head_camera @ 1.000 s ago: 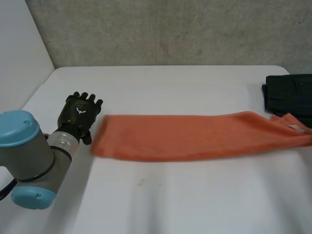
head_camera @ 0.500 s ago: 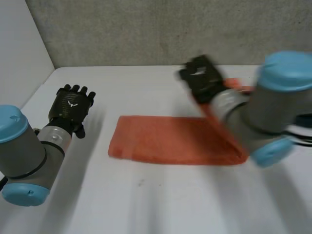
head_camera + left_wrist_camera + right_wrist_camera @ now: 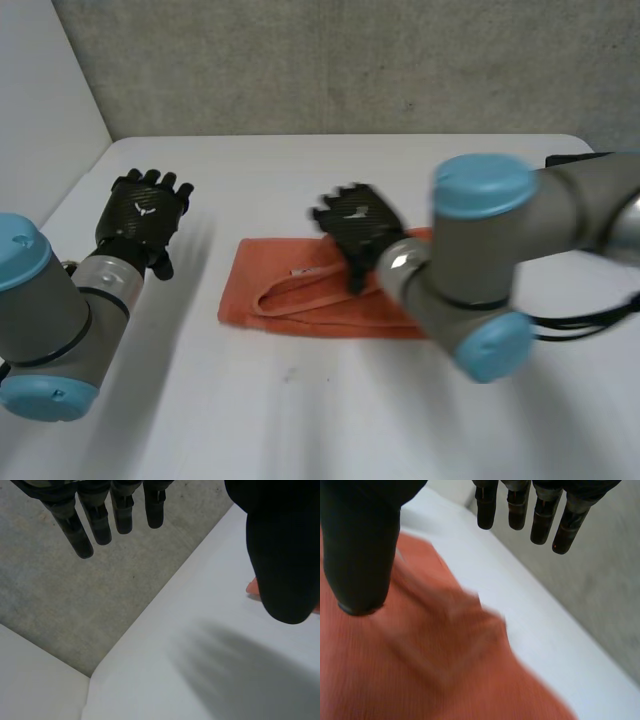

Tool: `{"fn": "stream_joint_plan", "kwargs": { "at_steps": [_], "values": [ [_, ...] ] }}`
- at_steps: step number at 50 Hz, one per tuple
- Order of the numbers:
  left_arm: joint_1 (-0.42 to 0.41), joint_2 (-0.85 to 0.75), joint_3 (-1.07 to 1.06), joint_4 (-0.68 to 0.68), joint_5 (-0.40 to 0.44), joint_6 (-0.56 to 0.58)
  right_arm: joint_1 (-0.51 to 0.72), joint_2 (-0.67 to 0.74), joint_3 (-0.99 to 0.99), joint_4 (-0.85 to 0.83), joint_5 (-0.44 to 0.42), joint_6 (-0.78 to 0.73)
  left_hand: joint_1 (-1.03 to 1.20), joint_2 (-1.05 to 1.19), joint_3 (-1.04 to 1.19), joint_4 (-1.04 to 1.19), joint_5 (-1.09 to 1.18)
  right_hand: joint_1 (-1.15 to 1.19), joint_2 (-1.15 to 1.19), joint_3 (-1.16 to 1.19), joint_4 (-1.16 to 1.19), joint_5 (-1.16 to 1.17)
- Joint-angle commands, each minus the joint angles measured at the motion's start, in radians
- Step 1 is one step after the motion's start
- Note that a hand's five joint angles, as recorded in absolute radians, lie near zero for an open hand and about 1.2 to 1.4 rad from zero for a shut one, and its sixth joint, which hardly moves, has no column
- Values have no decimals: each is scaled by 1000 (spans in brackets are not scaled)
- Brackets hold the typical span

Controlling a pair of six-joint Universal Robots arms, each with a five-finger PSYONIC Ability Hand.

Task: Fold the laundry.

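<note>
An orange towel lies folded over on itself in the middle of the white table, a small white label showing on its upper layer. My right hand hovers over the towel's far edge, fingers straight and thumb apart, holding nothing. In the right wrist view that hand is spread above the orange towel. My left hand is open to the left of the towel, clear of it. In the left wrist view a tip of the towel peeks out beside the left hand's thumb.
A dark folded garment sits at the far right of the table, mostly behind my right arm. A grey wall runs along the table's far edge. The table's left edge lies close to my left arm.
My right arm swung in from the right, carrying the towel's right end over to the left, so the towel now lies doubled. The right hand has opened. The left hand drew slightly left.
</note>
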Motion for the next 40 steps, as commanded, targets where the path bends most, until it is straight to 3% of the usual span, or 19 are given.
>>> {"fn": "stream_joint_plan", "kwargs": {
  "at_steps": [1,5,11,20,29,40],
  "values": [
    [-15,-4,-1,0,2,2,-147,-105,257,32,-36,37,4,-6,-12,-6,-23,-20,-41,-31,-54,-53],
    [-63,-4,2,-3,28,6,-203,-110,357,-20,-49,38,7,-3,-9,-3,-20,-20,-41,-31,-54,-53],
    [-203,-43,44,-15,135,3,-225,-163,477,-169,-42,35,19,8,2,9,-8,16,-5,6,-17,-17],
    [-304,-174,155,-87,146,-1,-210,-208,521,-244,-42,49,19,8,2,9,-8,184,163,173,150,151],
    [-315,-328,306,-216,143,-1,-208,-185,509,-244,-36,32,28,17,11,18,1,251,231,241,218,218],
    [-308,-375,415,-225,124,-46,-211,-166,511,-244,-37,29,37,26,20,26,10,251,231,241,218,218]
  ]
}}
